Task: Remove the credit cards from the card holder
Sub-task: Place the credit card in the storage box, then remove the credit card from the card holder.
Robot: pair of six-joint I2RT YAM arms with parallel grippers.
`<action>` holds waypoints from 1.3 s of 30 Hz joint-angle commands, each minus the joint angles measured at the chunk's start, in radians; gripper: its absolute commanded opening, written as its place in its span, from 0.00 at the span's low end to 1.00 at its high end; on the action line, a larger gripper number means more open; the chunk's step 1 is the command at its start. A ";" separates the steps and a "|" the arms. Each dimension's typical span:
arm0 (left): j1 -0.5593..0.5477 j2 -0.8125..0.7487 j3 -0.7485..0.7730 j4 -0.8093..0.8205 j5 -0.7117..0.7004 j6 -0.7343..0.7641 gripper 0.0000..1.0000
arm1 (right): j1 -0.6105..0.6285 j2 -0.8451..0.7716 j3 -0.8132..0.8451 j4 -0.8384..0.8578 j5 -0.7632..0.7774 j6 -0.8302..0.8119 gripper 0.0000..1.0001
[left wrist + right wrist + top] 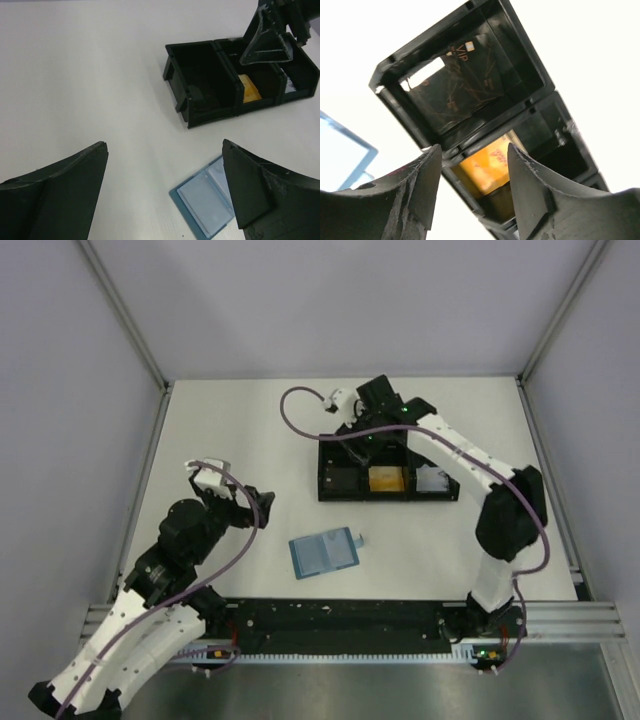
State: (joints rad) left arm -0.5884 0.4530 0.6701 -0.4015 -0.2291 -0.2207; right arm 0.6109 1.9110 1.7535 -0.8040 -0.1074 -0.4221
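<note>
I see my right end effector [472, 154] apart above the tray [384, 76], orange-gold card [487, 167] below it, left end effector [164, 145] apart, card holder [206, 201] just beyond

- Black tray [322, 485] w/ 3 compartments is sitting just below the R claw [358, 447]. It's well apart from the L claw [262, 506], ahead & to its right in the left wrist view.
- Silvery-white card is lying in the tray's end compartment, the one farthest from the L claw.
- White table [230, 430] is stretching out beneath both claws.
- Metal rail [560, 615] is running along the near edge, behind both claws.
</note>
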 commanded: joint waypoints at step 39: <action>-0.243 0.660 -0.234 0.247 0.182 -0.525 0.65 | 0.224 -0.423 -1.080 0.914 -0.183 0.974 0.48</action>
State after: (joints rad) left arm -0.8268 1.0668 0.4442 -0.2203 -0.0387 -0.7361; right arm 0.8227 1.4582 0.6674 0.0650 -0.2966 0.5442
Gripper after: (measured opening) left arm 0.668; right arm 0.484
